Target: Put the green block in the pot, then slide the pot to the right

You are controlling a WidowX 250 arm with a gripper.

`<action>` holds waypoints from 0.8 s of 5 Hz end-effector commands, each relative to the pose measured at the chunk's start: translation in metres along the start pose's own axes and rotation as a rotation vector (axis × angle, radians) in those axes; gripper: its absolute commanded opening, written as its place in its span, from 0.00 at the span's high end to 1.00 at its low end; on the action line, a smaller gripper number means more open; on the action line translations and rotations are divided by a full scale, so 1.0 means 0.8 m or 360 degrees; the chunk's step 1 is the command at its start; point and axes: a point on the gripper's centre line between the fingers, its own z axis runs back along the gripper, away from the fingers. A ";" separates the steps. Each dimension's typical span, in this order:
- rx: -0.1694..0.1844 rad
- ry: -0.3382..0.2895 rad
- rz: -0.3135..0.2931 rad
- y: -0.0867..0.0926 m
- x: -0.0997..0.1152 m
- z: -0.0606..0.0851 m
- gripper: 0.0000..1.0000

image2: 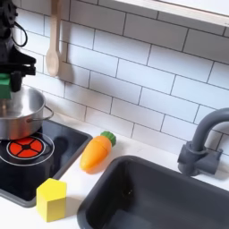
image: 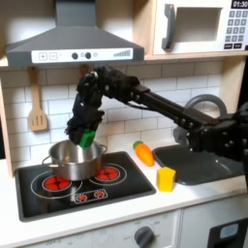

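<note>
The shiny steel pot (image: 73,161) stands between the two burners of the toy stove, and it also shows at the second exterior view's left (image2: 23,113). My gripper (image: 85,133) hangs just above the pot's rim, pointing down and shut on the small green block (image: 88,139). In the second exterior view the gripper (image2: 9,82) sits at the left edge, with the green block (image2: 4,86) partly cut off by the frame. The block is still above the pot, not resting inside it.
An orange toy carrot (image: 144,153) (image2: 97,150) lies between the black stove top (image: 107,189) and the sink (image2: 161,192). A yellow block (image: 166,178) (image2: 51,199) sits near the counter's front. A faucet (image2: 201,143) and a hanging wooden spatula (image: 37,108) line the tiled wall.
</note>
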 end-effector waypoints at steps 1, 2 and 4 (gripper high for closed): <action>-0.0019 -0.0008 -0.0019 -0.014 0.005 -0.014 1.00; -0.0025 0.0013 -0.0056 -0.014 0.005 -0.019 0.00; -0.0003 0.0052 -0.0091 -0.012 0.002 -0.028 0.00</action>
